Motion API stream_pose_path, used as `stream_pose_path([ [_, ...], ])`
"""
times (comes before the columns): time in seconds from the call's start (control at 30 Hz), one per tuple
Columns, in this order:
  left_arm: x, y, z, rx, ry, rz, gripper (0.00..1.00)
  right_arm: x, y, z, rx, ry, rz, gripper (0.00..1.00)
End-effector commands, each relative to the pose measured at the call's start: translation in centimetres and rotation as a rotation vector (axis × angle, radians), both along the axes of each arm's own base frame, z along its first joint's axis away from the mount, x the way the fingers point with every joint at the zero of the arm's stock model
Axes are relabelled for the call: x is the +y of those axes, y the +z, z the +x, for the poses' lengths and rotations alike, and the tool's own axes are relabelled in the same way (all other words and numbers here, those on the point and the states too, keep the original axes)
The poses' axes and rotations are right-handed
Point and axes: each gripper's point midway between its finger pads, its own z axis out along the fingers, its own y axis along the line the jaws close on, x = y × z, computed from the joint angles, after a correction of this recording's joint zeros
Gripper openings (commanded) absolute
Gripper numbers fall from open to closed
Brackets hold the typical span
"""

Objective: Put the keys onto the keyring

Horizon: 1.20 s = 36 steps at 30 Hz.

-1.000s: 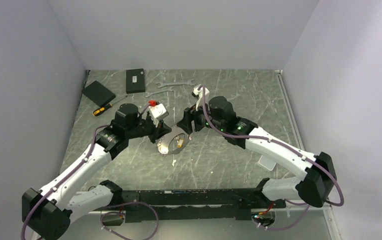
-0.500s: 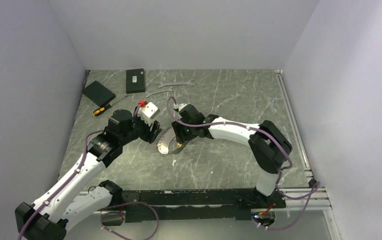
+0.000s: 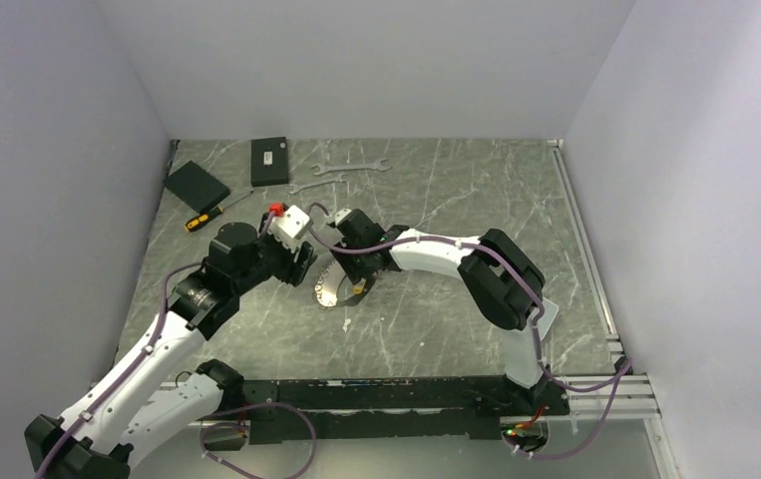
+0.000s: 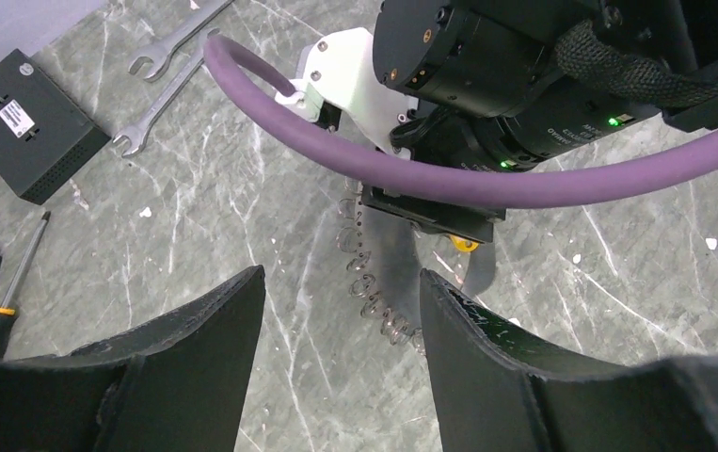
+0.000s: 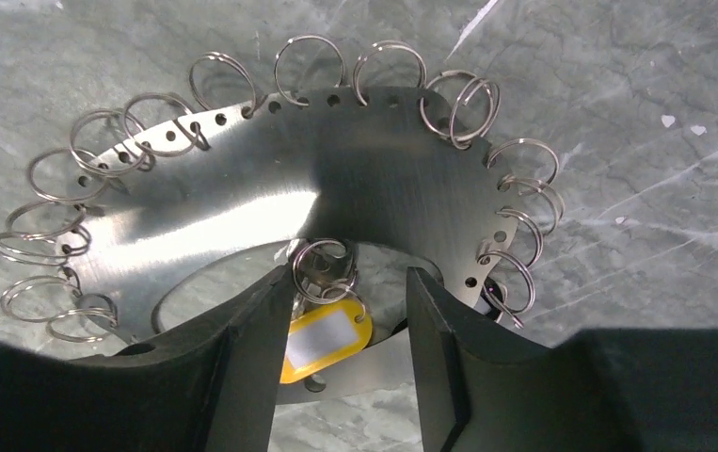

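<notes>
"So, how far along is the job with the keys?"

"Not far, I think. Start just left of the keyring [image 3: 331, 290]. The left gripper [image 4: 339, 282] hangs there, close to the ring's left edge. Its two fingers are spread wide, and it holds nothing. Between them I see only bare worktop [image 4: 242, 217] and a bit of the ring's rim."

"And the keyring itself?"

"It rests on the worktop. It is a shiny flat band with small holes along its outer rim. A little wire loop [image 5: 310, 58] hangs from most of the holes. Every loop I can see is bare, with no key on it."

"Where is a key, then?"

"Inside the keyring's middle hole is a yellow key tag [image 5: 323, 341] with a small loop of its own on top. I cannot tell if that small loop is hooked to the keyring or only lies against its inner edge. I cannot find any other keys."

"What about the right side of the keyring?"

"The right gripper [image 5: 347, 282] reaches over from there and sits above the ring's middle. Its fingers are part way apart, one on each side of the yellow tag. As far as I can see, they are not pinching it."

"So what is left to do?"

"Almost all of it, I would guess. At best one tag is on, and even that is not sure."
</notes>
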Motion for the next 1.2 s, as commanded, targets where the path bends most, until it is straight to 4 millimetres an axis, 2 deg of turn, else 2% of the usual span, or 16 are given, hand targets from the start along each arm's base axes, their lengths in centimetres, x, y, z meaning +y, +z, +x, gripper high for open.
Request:
stream_pose_path([
  [0.0,0.3,0.5,0.0,-0.028,0.015,-0.009,0.66,-0.2,0.2,0.9,-0.042,0.017,-0.031,0.47],
  [0.23,0.4,0.5,0.0,-0.028,0.017,-0.006,0.66,-0.5,-0.5,0.8,-0.044,0.028,-0.041,0.11],
  [0.33,0.5,0.5,0.0,-0.030,0.021,-0.005,0.66,-0.6,-0.3,0.6,-0.045,0.027,-0.045,0.00],
  [0.53,0.4,0.3,0.1,-0.025,0.020,-0.001,0.66,-0.9,2.0,-0.1,-0.064,0.035,-0.022,0.00],
  [0.97,-0.6,0.6,-1.1,0.010,-0.072,0.003,0.61,0.4,11.2,-3.0,-0.202,0.167,0.294,0.00],
  [1.17,-2.6,1.5,-3.3,0.004,-0.234,-0.054,0.61,0.8,14.8,-4.7,-0.254,0.243,0.436,0.00],
])
